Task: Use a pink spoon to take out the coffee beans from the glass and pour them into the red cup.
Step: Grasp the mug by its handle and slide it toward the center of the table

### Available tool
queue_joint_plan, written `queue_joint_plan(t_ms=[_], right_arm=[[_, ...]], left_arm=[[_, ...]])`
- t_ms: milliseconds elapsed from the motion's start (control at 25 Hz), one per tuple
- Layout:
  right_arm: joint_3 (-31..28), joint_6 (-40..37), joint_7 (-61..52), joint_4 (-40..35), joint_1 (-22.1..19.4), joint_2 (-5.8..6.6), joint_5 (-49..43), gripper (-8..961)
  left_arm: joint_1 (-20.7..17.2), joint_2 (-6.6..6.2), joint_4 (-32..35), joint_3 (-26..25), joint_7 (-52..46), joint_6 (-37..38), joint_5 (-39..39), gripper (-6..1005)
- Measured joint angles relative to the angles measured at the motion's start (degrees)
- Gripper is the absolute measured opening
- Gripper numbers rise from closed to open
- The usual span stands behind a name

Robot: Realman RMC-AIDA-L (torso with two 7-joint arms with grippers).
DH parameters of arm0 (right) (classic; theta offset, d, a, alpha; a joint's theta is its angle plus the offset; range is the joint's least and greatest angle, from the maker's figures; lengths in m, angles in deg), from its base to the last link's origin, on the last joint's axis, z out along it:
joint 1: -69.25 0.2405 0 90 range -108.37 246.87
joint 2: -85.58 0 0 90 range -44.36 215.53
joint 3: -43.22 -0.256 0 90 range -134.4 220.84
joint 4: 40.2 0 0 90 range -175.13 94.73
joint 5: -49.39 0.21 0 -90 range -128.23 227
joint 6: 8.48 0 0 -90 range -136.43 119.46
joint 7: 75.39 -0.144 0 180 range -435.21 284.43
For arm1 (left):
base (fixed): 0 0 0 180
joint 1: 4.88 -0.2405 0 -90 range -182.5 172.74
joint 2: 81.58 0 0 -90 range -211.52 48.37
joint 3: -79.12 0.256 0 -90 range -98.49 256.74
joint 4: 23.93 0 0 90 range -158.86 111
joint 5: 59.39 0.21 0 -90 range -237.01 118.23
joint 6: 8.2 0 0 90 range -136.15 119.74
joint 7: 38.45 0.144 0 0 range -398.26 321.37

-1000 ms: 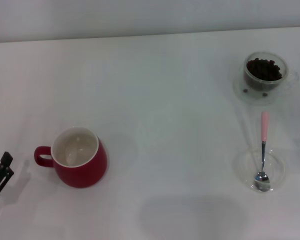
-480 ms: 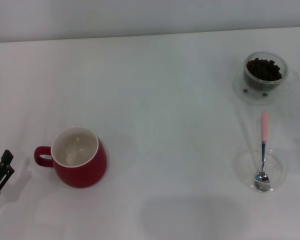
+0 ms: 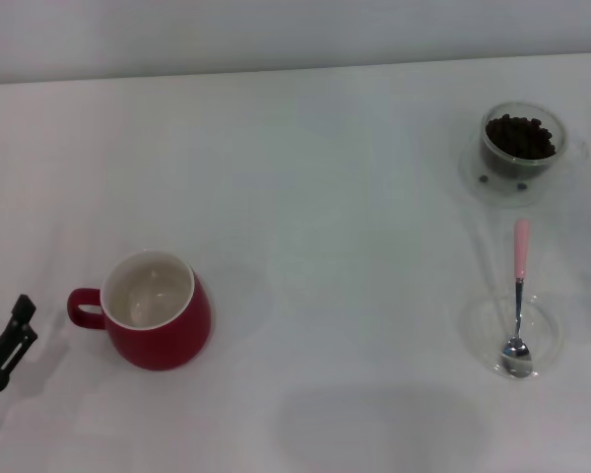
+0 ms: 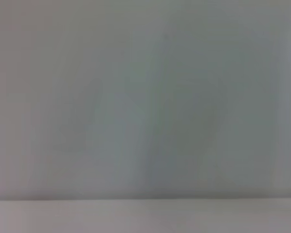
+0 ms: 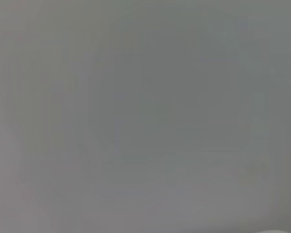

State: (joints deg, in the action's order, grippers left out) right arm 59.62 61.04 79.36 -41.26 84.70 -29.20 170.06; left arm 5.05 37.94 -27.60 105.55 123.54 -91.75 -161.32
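Opening step, nothing grasped: my left gripper (image 3: 5, 347) sat beside the dark red ceramic cup (image 3: 158, 310) (finger spread indiscernible). Next I judged the cup needed grasping by its handle.

No readable text, label, brand, number or sign showing anywhere: red cup (image 3: 158, 310), glass (image 3: 520, 143), pink spoon (image 3: 519, 296) and table (image 3: 325, 197) all appearing plain; both wrist views showing only blank surface.
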Motion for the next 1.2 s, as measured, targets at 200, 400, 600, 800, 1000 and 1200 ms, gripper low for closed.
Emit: queue_joint_plan(t_ms=[200, 400, 600, 800, 1000, 1200], right_arm=[[0.0, 0.0, -0.1, -0.3, -0.3, 0.00, 0.0, 858], [0.0, 0.0, -0.2, -0.4, -0.1, 0.00, 0.0, 857], [0.2, -0.3, -0.1, -0.4, 0.2, 0.00, 0.0, 857], [0.4, -0.5, 0.0, -0.4, 0.3, 0.00, 0.0, 856], [0.3, -0.5, -0.1, -0.4, 0.2, 0.00, 0.0, 856], [0.1, -0.5, -0.1, -0.4, 0.1, 0.00, 0.0, 855]], left_arm=[[0.4, 0.02, -0.2, 0.1, 0.0, 1.0, 2.6, 890], [0.5, 0.15, -0.2, 0.1, 0.0, 1.9, 5.2, 888], [0.9, 0.19, -0.5, 0.1, 0.0, 4.0, 5.5, 888], [2.9, 0.15, -1.0, 0.1, 0.0, 7.1, 6.3, 889], [4.9, 0.17, -1.1, 0.1, 0.0, 9.2, 7.6, 889], [6.2, 0.20, -1.1, 0.1, 0.0, 10.0, 7.7, 888]])
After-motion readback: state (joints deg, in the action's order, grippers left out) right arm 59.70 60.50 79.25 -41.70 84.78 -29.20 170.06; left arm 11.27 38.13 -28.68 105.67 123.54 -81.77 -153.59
